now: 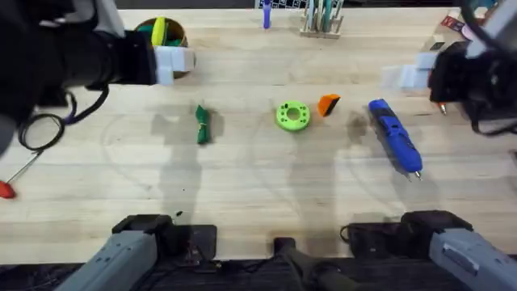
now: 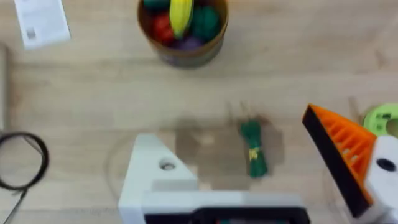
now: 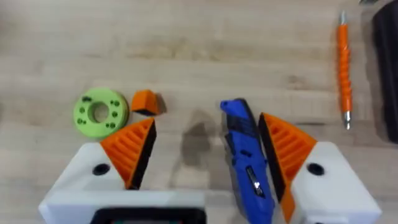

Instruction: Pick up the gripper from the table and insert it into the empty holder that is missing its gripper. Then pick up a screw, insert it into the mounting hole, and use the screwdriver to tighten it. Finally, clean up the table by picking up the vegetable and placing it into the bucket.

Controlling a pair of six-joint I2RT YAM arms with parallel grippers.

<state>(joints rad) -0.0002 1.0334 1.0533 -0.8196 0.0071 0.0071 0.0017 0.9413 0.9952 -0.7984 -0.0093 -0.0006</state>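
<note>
The little orange gripper (image 1: 328, 104) lies just beside the green disc (image 1: 292, 115). It looks light, hard and small, so pinch its flat sides. The right gripper (image 3: 208, 149) hangs open over the screwdriver (image 3: 247, 162), holding nothing. The left gripper (image 2: 249, 155) is open too, with one bare white holder (image 2: 155, 171).

The orange wedge gripper (image 1: 328, 104) lies mid-desk, just right of a green disc (image 1: 292, 115). The holder (image 2: 155, 177) is a white angular finger base with a bare screw hole, no pad on it. The blue screwdriver (image 1: 395, 136) lies flat toward the desk's right edge, silver tip pointing to the near edge. The dark green vegetable (image 1: 201, 124) lies left of centre. The bucket (image 1: 162, 36), brown-rimmed and holding toys, stands near the far left corner.
</note>
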